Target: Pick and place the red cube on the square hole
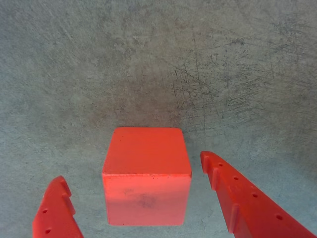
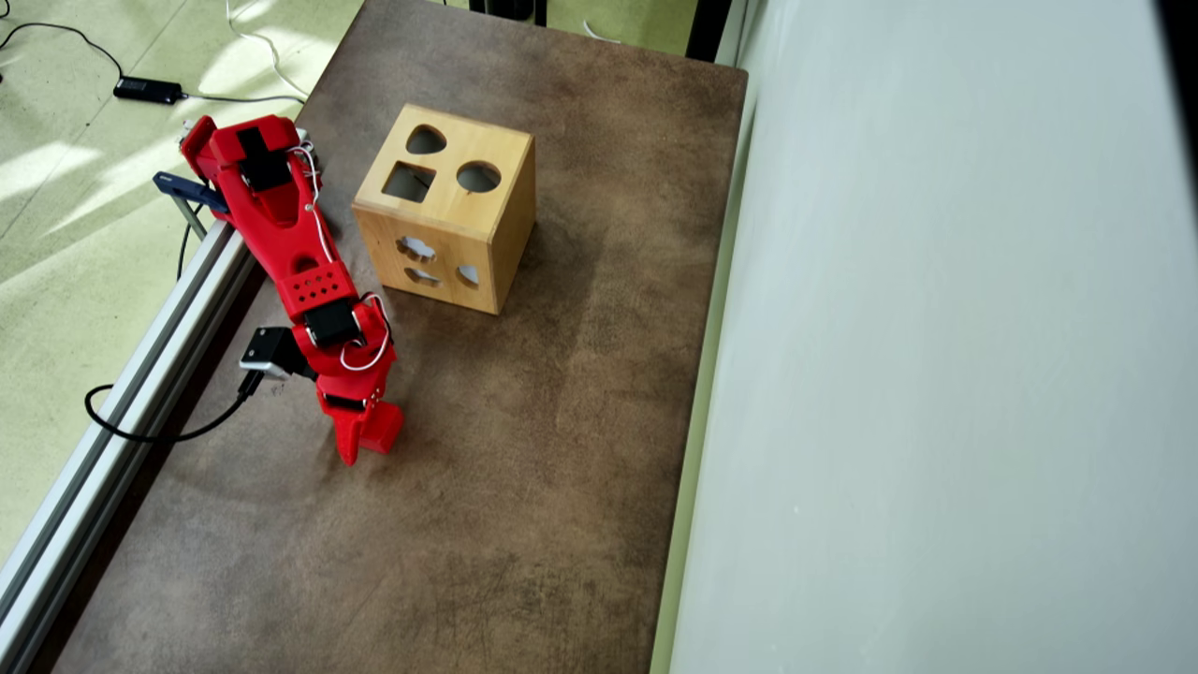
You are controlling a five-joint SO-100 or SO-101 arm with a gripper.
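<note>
The red cube (image 1: 147, 176) rests on the scratched grey-brown table, between the two red fingers of my gripper (image 1: 132, 166). The jaws are open, with a visible gap on each side of the cube: the left finger (image 1: 54, 213) stands well off it and the right finger (image 1: 247, 203) is closer. In the overhead view the gripper (image 2: 368, 447) points down at the table with the cube (image 2: 384, 429) at its tip, partly hidden by the arm. The square hole (image 2: 408, 182) is in the top of the wooden box (image 2: 449, 248), up and to the right of the gripper.
The box top also has a round hole (image 2: 478, 176) and a rounded heart-like hole (image 2: 426, 140). A metal rail (image 2: 140, 374) runs along the table's left edge, with a cable (image 2: 140, 432) beside it. A pale wall (image 2: 936, 374) borders the right side.
</note>
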